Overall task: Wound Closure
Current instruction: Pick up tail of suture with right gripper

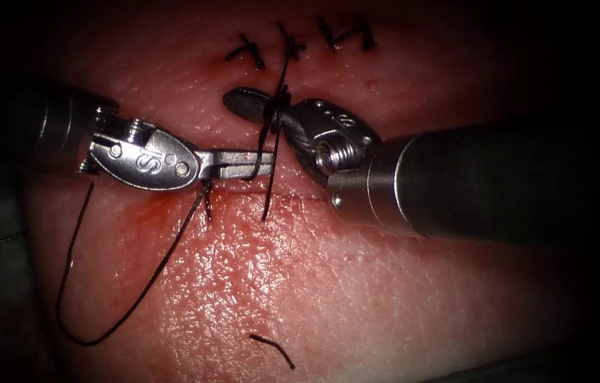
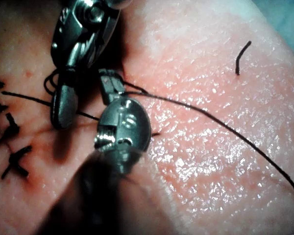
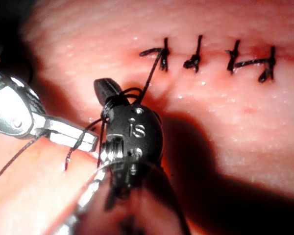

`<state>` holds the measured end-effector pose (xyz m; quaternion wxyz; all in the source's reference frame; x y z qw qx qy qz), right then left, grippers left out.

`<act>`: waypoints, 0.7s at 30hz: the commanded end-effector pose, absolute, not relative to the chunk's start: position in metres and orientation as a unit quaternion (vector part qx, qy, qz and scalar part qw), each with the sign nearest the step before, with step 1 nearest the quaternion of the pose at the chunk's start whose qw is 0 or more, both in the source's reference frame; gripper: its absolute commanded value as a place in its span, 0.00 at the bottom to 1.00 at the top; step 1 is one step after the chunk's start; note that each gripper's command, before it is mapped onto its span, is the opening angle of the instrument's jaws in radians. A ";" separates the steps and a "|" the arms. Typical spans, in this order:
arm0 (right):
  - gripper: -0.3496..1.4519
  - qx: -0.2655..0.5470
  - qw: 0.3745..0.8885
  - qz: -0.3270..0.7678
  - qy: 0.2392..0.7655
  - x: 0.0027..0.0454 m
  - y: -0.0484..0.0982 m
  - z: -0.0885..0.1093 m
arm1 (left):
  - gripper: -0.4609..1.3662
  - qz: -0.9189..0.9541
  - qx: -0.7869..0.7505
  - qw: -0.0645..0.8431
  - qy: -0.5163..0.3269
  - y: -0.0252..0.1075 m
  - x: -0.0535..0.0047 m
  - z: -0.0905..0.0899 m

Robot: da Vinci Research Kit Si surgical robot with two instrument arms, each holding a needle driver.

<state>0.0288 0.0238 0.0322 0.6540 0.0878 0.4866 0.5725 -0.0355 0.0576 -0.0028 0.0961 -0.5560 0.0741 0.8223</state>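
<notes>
Near edge of the tissue [image 1: 357, 298]: a short cut end of thread [image 1: 271, 349] lies loose on the surface, apart from both tools.

Left side, nearer part of the tissue: the thread [image 1: 130, 301] runs in a long open loop across the surface and rises to the left tool [image 1: 261, 164]. Red fluid [image 1: 293, 213] stains the tissue along the cut [image 1: 300, 199], just below the tool tips.

Left tool: enters from the left, lying over the cut. Its jaws are closed on the thread near their tips; a short tail of thread hangs from them.

Right tool [image 1: 247, 103]: enters from the right, tip pointing left, just beyond the left tool's tip. The thread is wrapped in loops around its jaws [image 3: 118, 100]. The jaws appear closed, with nothing seen gripped between them. From the loops, one strand drops past the left tool's tip toward the cut; another strand runs up to the stitches.

Far edge of the tissue: a row of finished stitches [image 1: 300, 44] with knots and short cut tails crosses the closed part of the cut.

Needle: cannot be located in these views; no part of it can be made out in either tool or in the tissue.
</notes>
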 end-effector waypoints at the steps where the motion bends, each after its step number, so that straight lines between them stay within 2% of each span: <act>1: 0.00 0.086 0.654 0.574 0.485 0.0288 0.024 0.032 | 0.06 0.822 -0.556 0.095 0.072 0.058 -0.0355 -0.003; 17: 0.00 0.086 0.654 0.575 0.484 0.0290 0.024 0.032 | 0.06 0.823 -0.556 0.095 0.072 0.058 -0.0354 -0.003; 19: 0.20 0.085 0.653 0.576 0.485 0.0290 0.024 0.032 | 0.06 0.823 -0.556 0.095 0.072 0.058 -0.0354 -0.003; 21: 0.48 0.084 0.650 0.576 0.488 0.0290 0.024 0.032 | 0.06 0.823 -0.556 0.095 0.072 0.058 -0.0354 -0.003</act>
